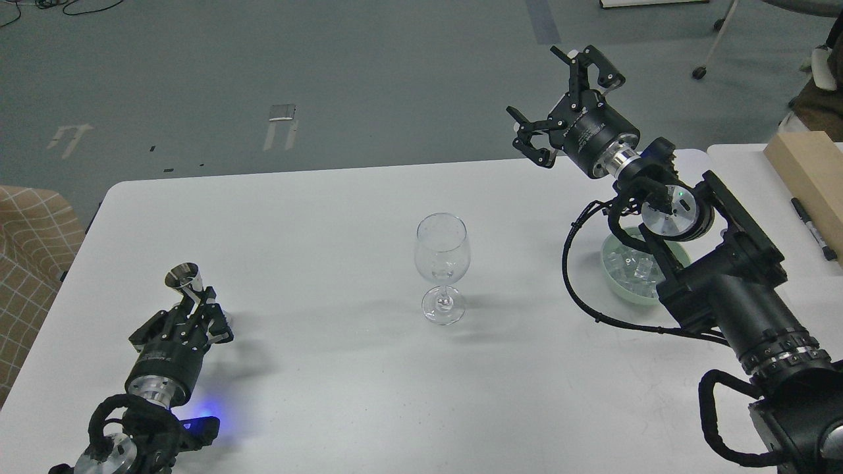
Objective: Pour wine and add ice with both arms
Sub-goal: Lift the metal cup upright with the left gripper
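The left fingers (192, 304) clamp a small metal cup (184, 276). The right fingers (563, 108) spread apart above the counter (329, 210), beyond the ice (632, 270).

White table (316, 395), wine glass (442, 266) upright mid-table, green bowl (616, 280) of ice (632, 270) (partly hidden), marker (813, 228) at the right.

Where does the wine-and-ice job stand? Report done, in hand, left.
Done: nothing visible; the wine glass looks empty. In hand: the left gripper is shut on a small metal cup. Left: the ice sits in its green bowl; the right gripper is open, empty.
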You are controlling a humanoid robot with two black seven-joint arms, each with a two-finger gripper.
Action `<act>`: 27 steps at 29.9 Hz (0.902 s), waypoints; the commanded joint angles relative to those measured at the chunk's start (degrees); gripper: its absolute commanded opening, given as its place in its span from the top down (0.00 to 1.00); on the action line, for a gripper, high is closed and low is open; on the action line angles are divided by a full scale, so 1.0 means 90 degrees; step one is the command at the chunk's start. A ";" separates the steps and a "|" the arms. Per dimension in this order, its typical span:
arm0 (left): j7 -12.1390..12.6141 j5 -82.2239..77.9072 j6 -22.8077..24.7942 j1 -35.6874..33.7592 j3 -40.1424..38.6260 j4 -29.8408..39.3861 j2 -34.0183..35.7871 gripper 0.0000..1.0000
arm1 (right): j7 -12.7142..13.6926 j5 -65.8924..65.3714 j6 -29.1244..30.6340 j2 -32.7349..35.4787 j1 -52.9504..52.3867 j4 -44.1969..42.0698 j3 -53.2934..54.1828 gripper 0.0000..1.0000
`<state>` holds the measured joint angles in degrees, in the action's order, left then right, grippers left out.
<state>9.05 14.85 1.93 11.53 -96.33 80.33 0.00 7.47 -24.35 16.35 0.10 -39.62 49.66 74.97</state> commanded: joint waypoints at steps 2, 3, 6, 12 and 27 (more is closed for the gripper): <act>-0.0009 0.0000 0.0020 -0.0002 0.0000 0.0001 0.0000 0.76 | 0.0000 0.0000 0.0000 -0.0002 -0.0002 0.0000 0.0000 0.00; -0.0009 0.0000 0.0049 -0.0002 0.0000 0.0001 0.0000 0.77 | 0.0000 0.0000 0.0000 -0.0002 -0.0002 0.0000 0.0000 0.00; -0.0009 0.0000 0.0127 -0.0002 0.0000 0.0010 0.0000 0.78 | 0.0000 0.0000 0.0000 -0.0002 0.0008 0.0000 0.0000 0.00; -0.0029 -0.0019 0.0166 -0.0002 0.0000 0.0010 0.0000 0.81 | 0.0000 0.0000 0.0000 -0.0002 0.0008 0.0000 0.0000 0.00; -0.0146 -0.0068 0.0723 -0.0002 0.0039 0.0079 0.0000 0.89 | 0.0000 0.0000 0.0000 -0.0002 0.0037 0.0000 0.0000 0.00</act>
<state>7.80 14.32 7.71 11.51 -96.05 80.93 0.00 7.47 -24.35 16.25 0.10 -39.47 49.66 74.97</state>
